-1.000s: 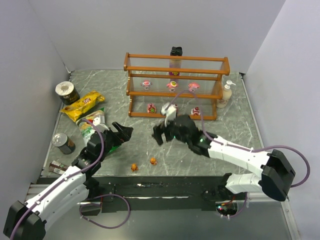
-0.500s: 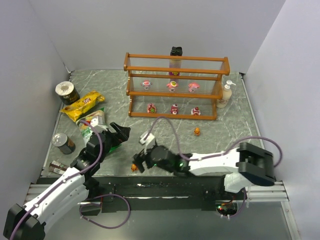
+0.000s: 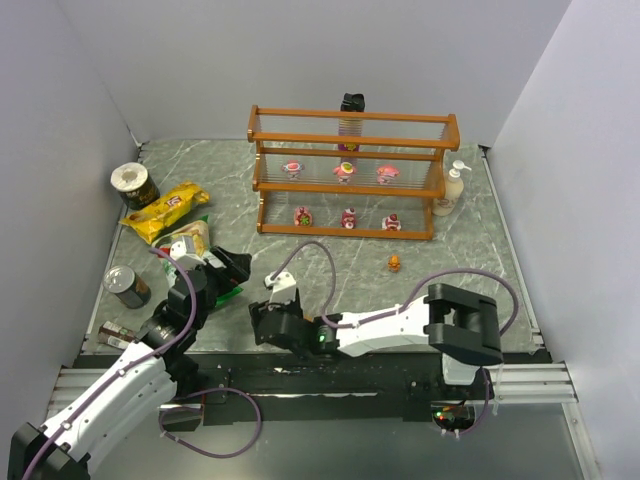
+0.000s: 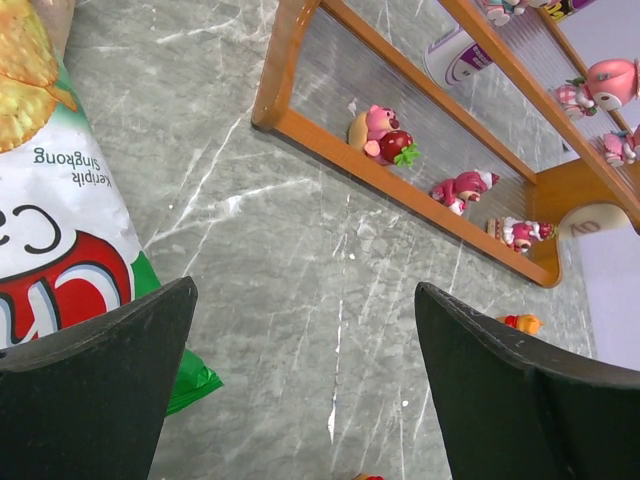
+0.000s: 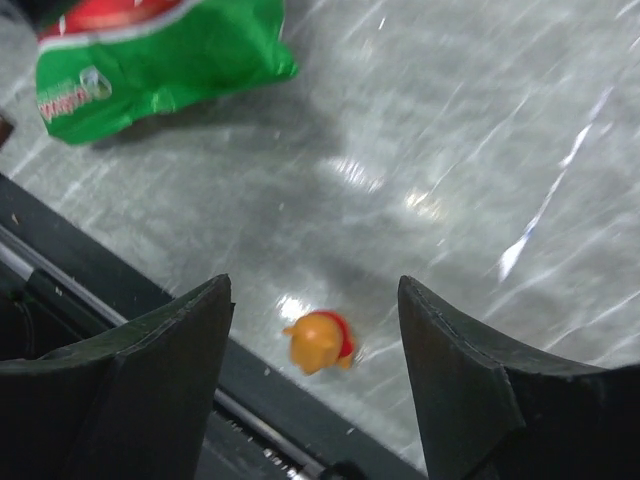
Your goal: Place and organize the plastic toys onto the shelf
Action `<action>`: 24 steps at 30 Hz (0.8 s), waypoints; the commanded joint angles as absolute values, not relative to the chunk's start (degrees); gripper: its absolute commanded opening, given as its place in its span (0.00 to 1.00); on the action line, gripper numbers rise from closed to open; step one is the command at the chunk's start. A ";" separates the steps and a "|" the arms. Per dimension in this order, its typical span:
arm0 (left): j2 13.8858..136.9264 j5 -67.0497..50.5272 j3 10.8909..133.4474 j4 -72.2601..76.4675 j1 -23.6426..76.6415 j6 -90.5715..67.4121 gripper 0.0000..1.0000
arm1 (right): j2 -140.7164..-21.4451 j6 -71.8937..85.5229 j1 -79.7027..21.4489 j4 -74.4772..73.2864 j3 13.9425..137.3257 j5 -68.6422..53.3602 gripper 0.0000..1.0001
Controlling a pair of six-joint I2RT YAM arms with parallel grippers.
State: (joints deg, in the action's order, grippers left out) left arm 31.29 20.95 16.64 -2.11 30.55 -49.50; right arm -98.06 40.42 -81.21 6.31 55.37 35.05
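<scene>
yellow chip bag [image 3: 165, 211] flat, left side | green-white chip bag [image 3: 190, 240] just beside it | upright can [image 3: 133, 184] back-left corner | second can [image 3: 126, 286] left edge - upright | third can [image 3: 112, 331] lying front-left | pump bottle [image 3: 452, 190] upright, right - grey marble table [image 3: 470, 290]

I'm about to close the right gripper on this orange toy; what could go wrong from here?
The orange toy lies right at the table's near edge; a finger nudge could knock it off. It is tiny between the right gripper's wide jaws and may squirt out. The left gripper hovers close, risking a bump.

Left hand [image 4: 305, 300] and right hand [image 5: 312, 290] both agape.
</scene>
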 commanded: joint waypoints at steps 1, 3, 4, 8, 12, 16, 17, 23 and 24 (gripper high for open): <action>30.85 22.24 18.11 -2.64 30.41 -50.71 0.96 | -100.37 46.31 -83.67 0.63 59.58 38.84 0.72; 31.02 22.15 18.11 -2.64 30.41 -50.80 0.96 | -101.07 48.07 -84.11 -1.65 60.38 40.08 0.72; 31.20 22.06 18.11 -2.55 30.41 -50.80 0.96 | -101.51 48.77 -84.29 -3.06 61.08 40.60 0.72; 31.38 22.06 18.11 -2.81 30.41 -50.71 0.96 | -103.00 51.15 -85.16 -6.76 62.05 41.48 0.71; 31.20 22.76 17.93 -3.08 30.41 -50.89 0.96 | -105.02 49.84 -85.69 -5.80 62.49 42.01 0.70; 31.20 22.59 17.75 -2.64 30.41 -50.71 0.96 | -106.35 48.08 -85.69 -3.70 62.75 42.54 0.68; 31.20 22.50 17.84 -2.46 30.41 -50.63 0.96 | -106.61 47.55 -85.69 -3.34 62.93 42.63 0.67; 32.87 21.80 18.19 -1.85 30.41 -50.19 0.96 | -108.54 46.76 -85.87 -4.40 65.21 42.72 0.60; 33.05 21.80 18.19 -1.93 30.41 -50.27 0.96 | -108.72 46.58 -85.87 -4.22 65.30 42.71 0.59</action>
State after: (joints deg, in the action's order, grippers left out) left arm 32.23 21.32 16.64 -3.29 30.55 -50.33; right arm -107.57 47.03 -85.27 -4.32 62.48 39.92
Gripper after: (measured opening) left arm 0.966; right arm 0.612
